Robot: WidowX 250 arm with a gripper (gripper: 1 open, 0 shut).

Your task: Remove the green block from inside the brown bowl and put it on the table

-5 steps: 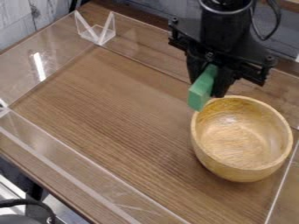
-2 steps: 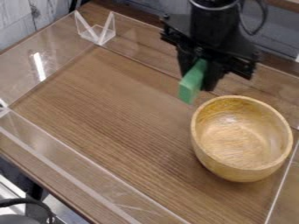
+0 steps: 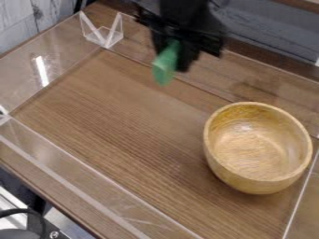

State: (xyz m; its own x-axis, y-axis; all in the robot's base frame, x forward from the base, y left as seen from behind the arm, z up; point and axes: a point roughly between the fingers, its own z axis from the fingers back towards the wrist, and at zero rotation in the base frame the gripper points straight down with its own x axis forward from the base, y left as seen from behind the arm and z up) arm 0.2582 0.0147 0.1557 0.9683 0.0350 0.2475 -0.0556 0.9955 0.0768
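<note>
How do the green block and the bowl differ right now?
The block is bright green and elongated, while the bowl is light brown and round. The block is small; the bowl is much bigger. The block is up in the pincer, outside the bowl, whereas the bowl sits on the table.

One green block [image 3: 165, 65], one bowl [image 3: 256, 147] and one table [image 3: 118, 126]. One gripper [image 3: 173, 47], on one arm [image 3: 206, 17]. One clear, pointed holder [image 3: 103, 31] at far left. One black cable loop [image 3: 28, 224] at near left.
</note>
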